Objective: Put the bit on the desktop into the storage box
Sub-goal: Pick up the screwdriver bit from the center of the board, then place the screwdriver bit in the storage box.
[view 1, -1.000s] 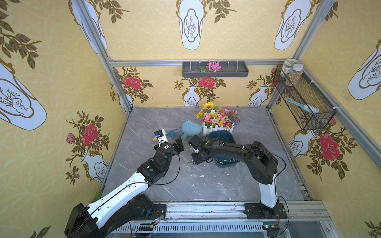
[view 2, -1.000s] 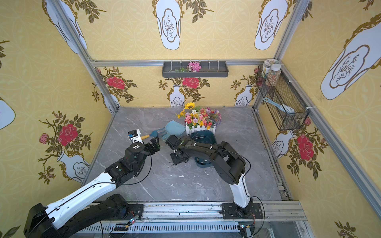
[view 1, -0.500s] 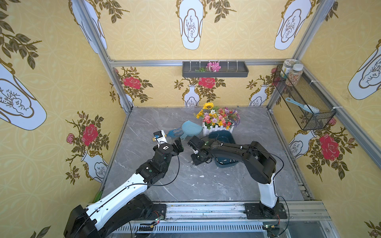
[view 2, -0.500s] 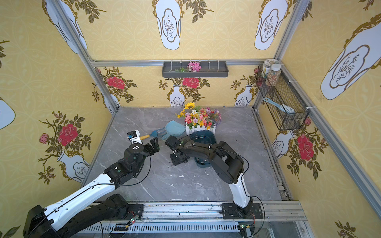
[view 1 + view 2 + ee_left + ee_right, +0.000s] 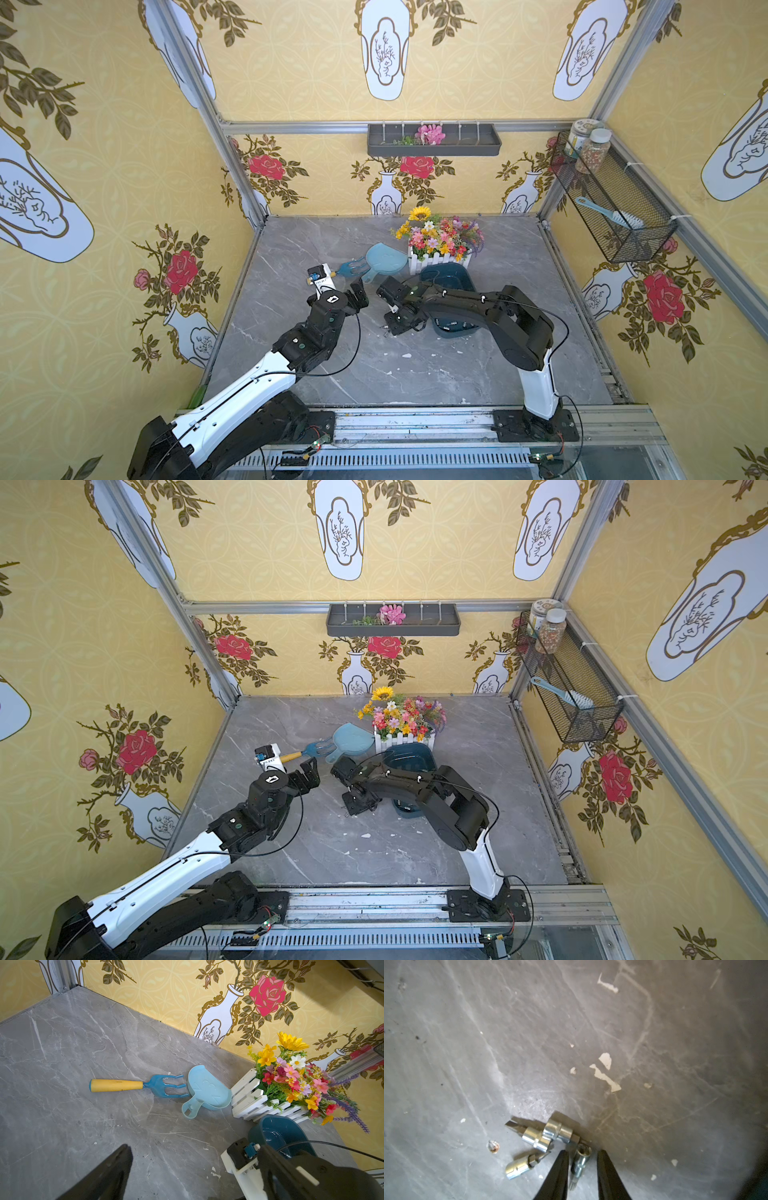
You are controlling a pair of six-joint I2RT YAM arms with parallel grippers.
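In the middle of the worktop (image 5: 415, 376), your storage box (image 5: 446, 275) sits just in front of a white picket planter (image 5: 439, 262) full of mixed flowers. The right arm crosses over the box. The part of its floor you can see is teal, and a few small metal bits lie at its near end.

On the back wall, a dark trough (image 5: 434, 143) holds a pink bloom and a green sprig. On the side wall, a wire basket (image 5: 615, 210) carries two jars and a brush.

Other bits are outside the box. Four small metal ones lie in a loose cluster on the worktop, near the box on the side toward the left arm. Your right gripper (image 5: 582, 1152) is narrowed around one bit (image 5: 581, 1164). A sliver of surface shows beside it, so you cannot tell whether it is pinched.

Your left gripper (image 5: 194, 1146) hangs spread wide and holds nothing.

A light blue dustpan (image 5: 207, 1088) touches a yellow-handled hand fork (image 5: 137, 1085). The grey marble surface is scratched and flecked with white chips. The walls are yellow floral wallpaper in an aluminium frame.
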